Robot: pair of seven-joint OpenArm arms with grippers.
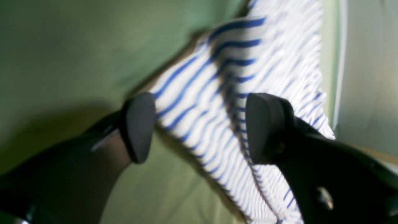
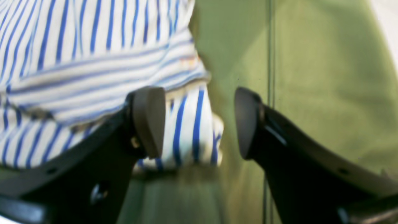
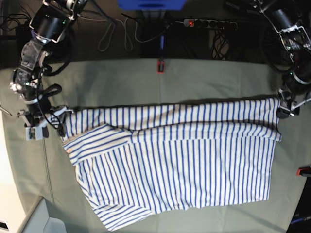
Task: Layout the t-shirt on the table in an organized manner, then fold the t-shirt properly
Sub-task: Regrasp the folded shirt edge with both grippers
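the table (image 3: 204, 77), covered in pale green cloth, carries everything; all positions below are given relative to it.

the t-shirt (image 3: 184, 160) lies across the table centre, spread wide, with its far long edge doubled over toward the near side and one sleeve fanned out at the near corner on the base view's left. it reads as light, limp cotton: it will not hold a shape, will drag and wrinkle if pulled from a single point, and layers may separate if pinched shallowly. best purchase is judged to be at the two ends of the folded far edge, taking both layers together.

the right gripper (image 2: 199, 123) sits at the shirt's end on the base view's left. its jaws stand apart, a rolled cloth corner lying between them against one pad, not clamped.

the left gripper (image 1: 199, 127) sits at the opposite end. its jaws stand wide, straddling a raised striped ridge without closing on it.
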